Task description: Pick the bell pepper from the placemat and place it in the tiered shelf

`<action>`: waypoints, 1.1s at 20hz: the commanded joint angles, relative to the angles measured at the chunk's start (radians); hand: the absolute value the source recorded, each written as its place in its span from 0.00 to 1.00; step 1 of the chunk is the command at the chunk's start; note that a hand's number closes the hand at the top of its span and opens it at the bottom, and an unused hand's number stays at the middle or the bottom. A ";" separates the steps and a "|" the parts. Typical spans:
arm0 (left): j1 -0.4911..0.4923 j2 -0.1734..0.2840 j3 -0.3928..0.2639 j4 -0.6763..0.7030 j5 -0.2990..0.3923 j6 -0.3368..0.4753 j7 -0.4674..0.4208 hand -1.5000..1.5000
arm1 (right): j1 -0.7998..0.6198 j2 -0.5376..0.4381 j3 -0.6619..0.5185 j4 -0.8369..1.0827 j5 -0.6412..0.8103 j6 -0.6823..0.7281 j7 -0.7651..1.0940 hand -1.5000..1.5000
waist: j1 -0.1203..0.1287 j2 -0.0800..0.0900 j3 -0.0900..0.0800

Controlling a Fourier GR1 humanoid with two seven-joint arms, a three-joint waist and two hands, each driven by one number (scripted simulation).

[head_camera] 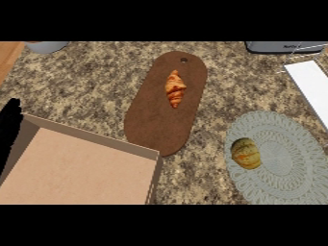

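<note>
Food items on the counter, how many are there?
2. A croissant lies on the brown cutting board at centre, and a yellow bell pepper sits on the round placemat at right. The cardboard box looks empty.

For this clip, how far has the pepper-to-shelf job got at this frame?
Nothing looks done yet. The yellow-orange bell pepper lies on the round pale lace placemat, toward its left side. Nothing is in hand: the black left hand shows at the left edge beside the open cardboard box, holding nothing. The right hand is barely visible. Left to do: grasp the pepper and carry it to the white wire tiered shelf at upper right.
</note>
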 commanded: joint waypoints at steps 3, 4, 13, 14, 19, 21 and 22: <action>-0.006 -0.053 -0.035 0.121 -0.021 0.007 0.014 0.50 | -0.058 -0.031 -0.079 0.063 0.035 0.092 0.105 1.00 | -0.009 0.020 -0.024; 0.060 -0.030 -0.017 0.114 0.001 -0.032 -0.016 0.50 | -0.031 -0.067 -0.100 0.077 0.046 0.099 0.081 1.00 | 0.001 0.018 -0.025; 0.047 -0.068 -0.045 0.126 -0.030 -0.016 -0.039 0.50 | -0.016 -0.106 -0.156 0.146 0.122 0.116 0.025 1.00 | -0.001 0.020 -0.024; 0.049 -0.049 -0.020 0.135 -0.014 -0.033 -0.040 0.50 | -0.027 -0.141 -0.186 0.158 0.114 0.115 0.005 1.00 | 0.001 0.020 -0.024; 0.007 -0.057 -0.034 0.128 -0.022 -0.023 -0.010 0.50 | 0.002 -0.199 -0.267 0.192 0.088 0.042 -0.063 1.00 | -0.001 0.023 -0.023; 0.002 -0.033 -0.010 0.129 0.001 -0.036 0.019 0.50 | 0.043 -0.183 -0.288 0.186 0.076 -0.015 -0.069 1.00 | 0.002 0.023 -0.022; -0.001 -0.023 -0.015 0.106 -0.015 -0.029 0.027 0.50 | 0.050 -0.194 -0.299 0.197 0.070 -0.031 -0.082 1.00 | 0.005 0.022 -0.022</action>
